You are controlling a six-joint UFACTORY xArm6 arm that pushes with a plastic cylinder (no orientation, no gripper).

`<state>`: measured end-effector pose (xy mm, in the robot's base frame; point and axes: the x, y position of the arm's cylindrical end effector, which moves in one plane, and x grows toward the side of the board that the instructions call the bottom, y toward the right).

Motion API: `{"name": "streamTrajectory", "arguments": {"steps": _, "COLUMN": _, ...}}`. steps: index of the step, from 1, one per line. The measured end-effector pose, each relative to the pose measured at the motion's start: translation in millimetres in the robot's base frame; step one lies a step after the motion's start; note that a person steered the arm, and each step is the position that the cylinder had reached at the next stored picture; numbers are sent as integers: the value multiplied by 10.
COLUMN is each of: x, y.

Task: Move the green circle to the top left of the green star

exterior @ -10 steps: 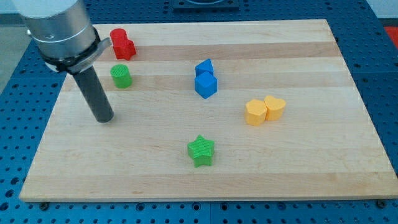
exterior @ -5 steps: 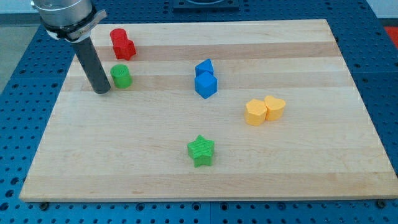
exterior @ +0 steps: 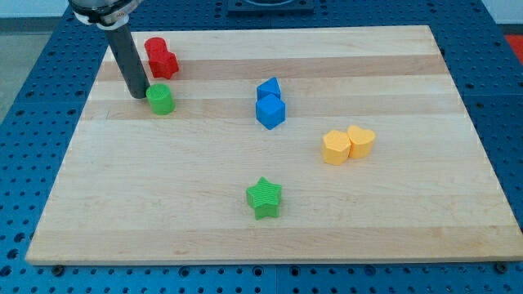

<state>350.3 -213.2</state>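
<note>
Here, in the single camera view, the arm is cut off by the view's top edge, so only the straight dark rod and a sliver of its pale mount are seen. My tip (exterior: 139,95) is set down on the wooden board (exterior: 425,212) near its top left corner. Nothing is grasped or clenched, since the rod ends plainly and carries no jaws; it is simply placed just beside the green circle (exterior: 161,99), at that block's upper left. Whether the two actually touch cannot be made out.

The green star (exterior: 264,198) lies well apart from my tip, far toward the view's bottom and right, with open board between it and the green circle.

Two red blocks (exterior: 160,57) are seen just to the right of the rod and above my tip, pressed together; their exact shapes are hard to tell. Two blue blocks (exterior: 270,103) are found to the right of my tip, at about its height, touching each other, one slightly above the other. Further right and lower, two yellow blocks (exterior: 348,144) sit side by side in contact; the left one looks many-sided, the right one rounded at its top.

The board is surrounded by a blue perforated table (exterior: 33,122), of which only the margins are shown.
</note>
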Motion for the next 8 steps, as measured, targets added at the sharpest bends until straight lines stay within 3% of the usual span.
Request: {"name": "streamTrajectory", "arguments": {"steps": 8, "x": 118, "y": 463}}
